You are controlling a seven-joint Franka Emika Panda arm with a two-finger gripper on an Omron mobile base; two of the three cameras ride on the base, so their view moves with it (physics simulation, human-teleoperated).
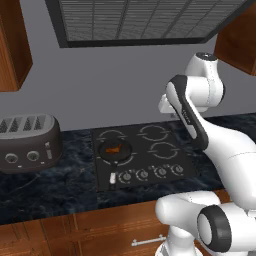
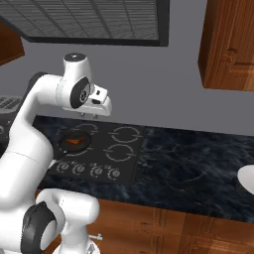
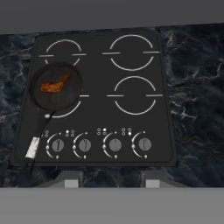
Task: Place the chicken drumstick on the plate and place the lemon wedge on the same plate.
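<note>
The chicken drumstick point(image 3: 55, 85), small and orange-brown, lies in a black frying pan point(image 3: 57, 103) on the front left burner of the cooktop; it also appears as the drumstick point(image 1: 114, 148) and the drumstick point(image 2: 75, 141) in the base views. My gripper point(image 3: 112, 180) hangs high above the cooktop, open, with nothing between its fingers; the hand point(image 2: 98, 103) points down over the burners. A slice of the white plate point(image 2: 246, 178) shows at the far right of the dark counter, well away from the pan. The lemon wedge is out of view.
The black cooktop point(image 3: 131, 105) has several knobs point(image 3: 115, 145) along its front edge, and the pan handle point(image 3: 36, 142) points toward them. A grey toaster point(image 1: 29, 142) stands on the counter to the left. A range hood point(image 1: 140, 20) and wooden cabinets point(image 2: 230, 44) hang overhead.
</note>
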